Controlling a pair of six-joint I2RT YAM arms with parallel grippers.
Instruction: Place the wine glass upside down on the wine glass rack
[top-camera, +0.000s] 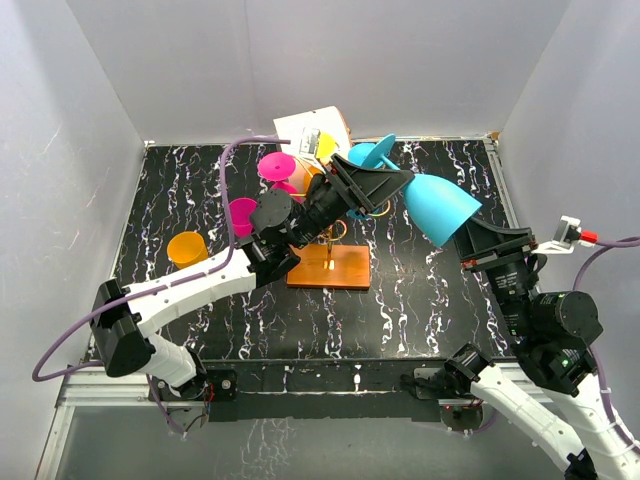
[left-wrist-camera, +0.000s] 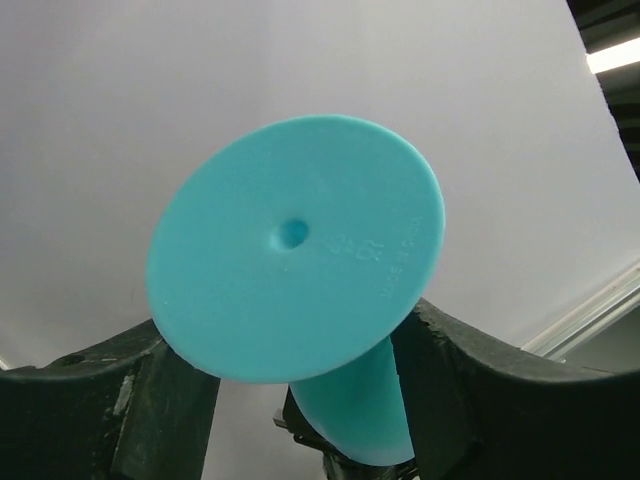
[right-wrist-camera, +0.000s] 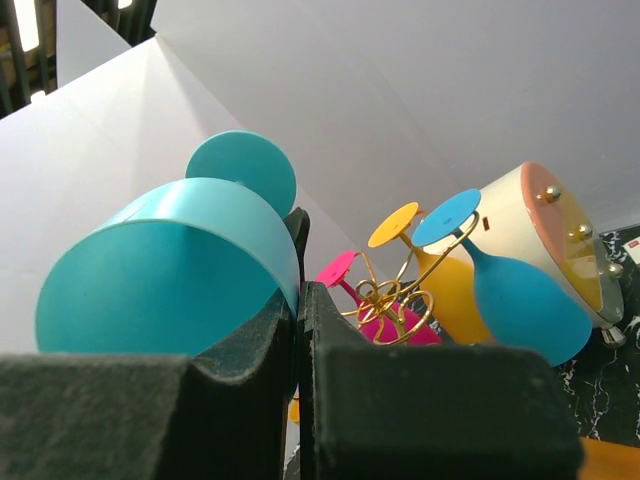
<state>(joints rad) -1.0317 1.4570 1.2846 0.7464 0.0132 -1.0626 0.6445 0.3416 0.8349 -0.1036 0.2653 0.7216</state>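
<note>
Left gripper (left-wrist-camera: 300, 385) straddling the stem of the teal wine glass (left-wrist-camera: 295, 250).
My jaws stand apart there; my right gripper (right-wrist-camera: 303, 285) is clamped on the bowl's rim.

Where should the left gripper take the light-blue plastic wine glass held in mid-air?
The thin stem, just below the round foot, from the foot end. The right gripper pinches the light-blue wine glass by its bowl rim, leaving the slim stem and foot free.
</note>
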